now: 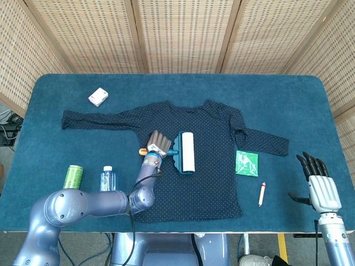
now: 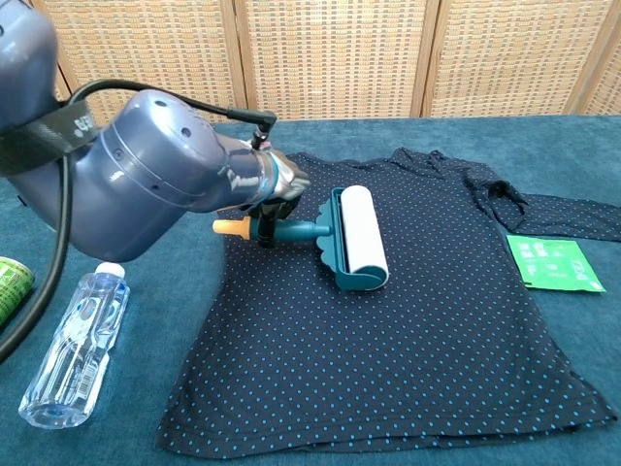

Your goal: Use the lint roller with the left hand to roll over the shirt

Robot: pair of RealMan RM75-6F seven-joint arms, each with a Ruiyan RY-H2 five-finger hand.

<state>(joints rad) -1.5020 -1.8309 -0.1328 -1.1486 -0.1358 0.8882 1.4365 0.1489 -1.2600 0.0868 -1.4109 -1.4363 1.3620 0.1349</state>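
The left hand (image 1: 157, 143) has its fingers (image 2: 287, 184) wrapped tight around the handle of the lint roller (image 1: 185, 152). The white roll sticks out just past the fingers and lies flat on the shirt (image 1: 191, 183), near the middle of the chest. The shirt is spread out on the table (image 1: 288, 100). There is lots of shirt on the far side of the roll, away from the fingers, and lots below it too.

Behind the fingers, off the shirt's edge, a water bottle (image 2: 73, 349) lies on its side with its cap on. It looks to have very little in it. A green can (image 1: 72, 175) lies just past the bottle. A small white box (image 1: 98, 96) sits well above the fingers, beyond the sleeve.

The right hand (image 1: 320, 185) is far away at the table's edge, fingers (image 1: 310, 164) apart and holding nothing. Near them lie a green packet (image 1: 247, 163) and a small pen (image 1: 262, 193).
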